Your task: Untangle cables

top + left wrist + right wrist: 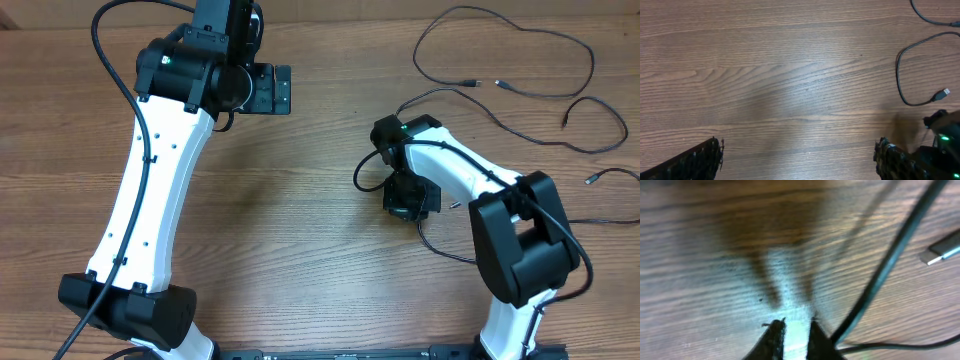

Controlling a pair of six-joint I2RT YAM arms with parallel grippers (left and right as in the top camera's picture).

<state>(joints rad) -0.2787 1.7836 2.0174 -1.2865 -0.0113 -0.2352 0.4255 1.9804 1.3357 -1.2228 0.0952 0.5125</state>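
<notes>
The right gripper [796,332] is set narrow, with only bare table [690,255] between its fingers. The nearest cable [890,260] runs just beside it (contact cannot be told). The other cables [520,92] lie well apart from it, farther out. The left gripper [797,160], also well apart, is spread wide and holds nothing.

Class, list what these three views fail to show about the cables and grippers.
- Right wrist view: blur hides whether the right gripper grips the cable beside it.
- Overhead: the right arm covers that gripper.
- Left wrist view: the upper cable is cut off by the top and right edges.
</notes>
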